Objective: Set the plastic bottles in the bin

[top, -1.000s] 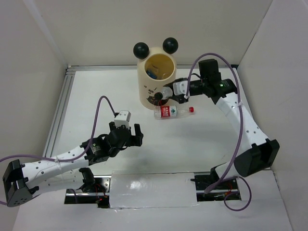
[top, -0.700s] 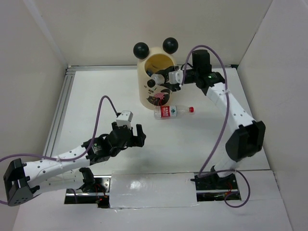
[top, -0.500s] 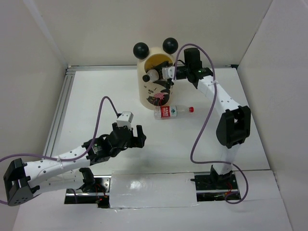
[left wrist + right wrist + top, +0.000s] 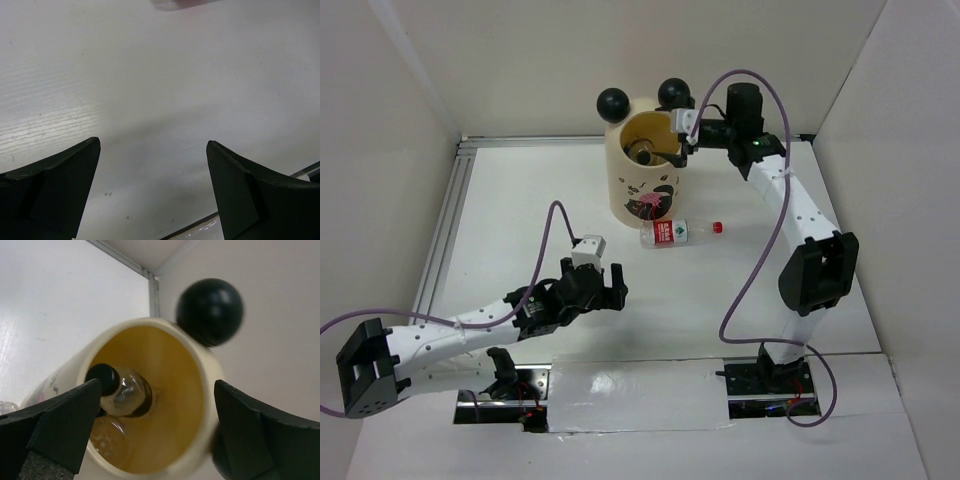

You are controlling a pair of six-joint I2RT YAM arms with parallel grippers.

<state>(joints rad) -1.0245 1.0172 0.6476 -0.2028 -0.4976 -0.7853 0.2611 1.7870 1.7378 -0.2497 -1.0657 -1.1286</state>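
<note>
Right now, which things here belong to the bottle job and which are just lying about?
Job: panda bin; black-capped bottle inside it; red-labelled bottle lying on the table beside the bin; open right gripper over the bin mouth.
Lying about: aluminium rail along the table's left edge; white panel at its near edge.

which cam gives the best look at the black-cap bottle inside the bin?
Right wrist: it looks straight into the bin, so the black-cap bottle shows large, cap and clear body both. Top external shows it only as a small dark shape inside the rim. Left wrist does not show it.
</note>
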